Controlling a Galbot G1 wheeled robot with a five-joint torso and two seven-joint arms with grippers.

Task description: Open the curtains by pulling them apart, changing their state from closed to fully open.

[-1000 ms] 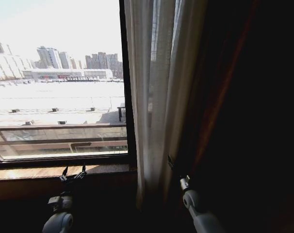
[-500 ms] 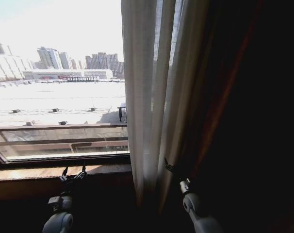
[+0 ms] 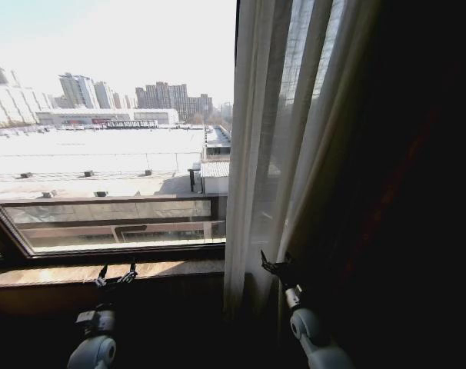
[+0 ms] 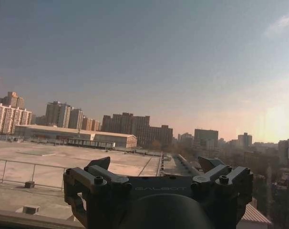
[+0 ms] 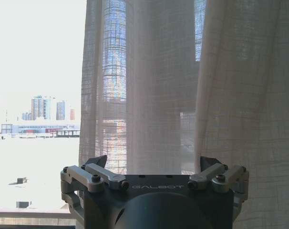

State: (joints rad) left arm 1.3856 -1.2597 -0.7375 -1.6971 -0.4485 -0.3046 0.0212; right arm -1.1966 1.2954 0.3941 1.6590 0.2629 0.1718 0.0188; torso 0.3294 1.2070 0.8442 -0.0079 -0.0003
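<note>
The sheer white curtains (image 3: 271,154) hang bunched in pleats right of the bare window glass. My right gripper (image 3: 273,264) is raised at their lower part, close to the folds, and I cannot tell whether it touches them. In the right wrist view the right gripper (image 5: 154,162) is open, with the curtains (image 5: 159,86) hanging just beyond its fingers and no fabric between them. My left gripper (image 3: 115,275) is open above the sill, in front of the uncovered glass. The left wrist view shows the left gripper (image 4: 156,164) facing the city outside.
A dark heavy drape (image 3: 417,192) covers the right side, right behind the sheer panel. A wooden window sill (image 3: 171,269) runs below the glass, and a dark window frame (image 3: 6,231) slants at the lower left. Rooftops and buildings lie outside.
The curtain's left edge and the near window frame sit farther right in the picture and more glass shows. The dark vertical bar beside the curtain is gone. Both grippers keep about the same places.
</note>
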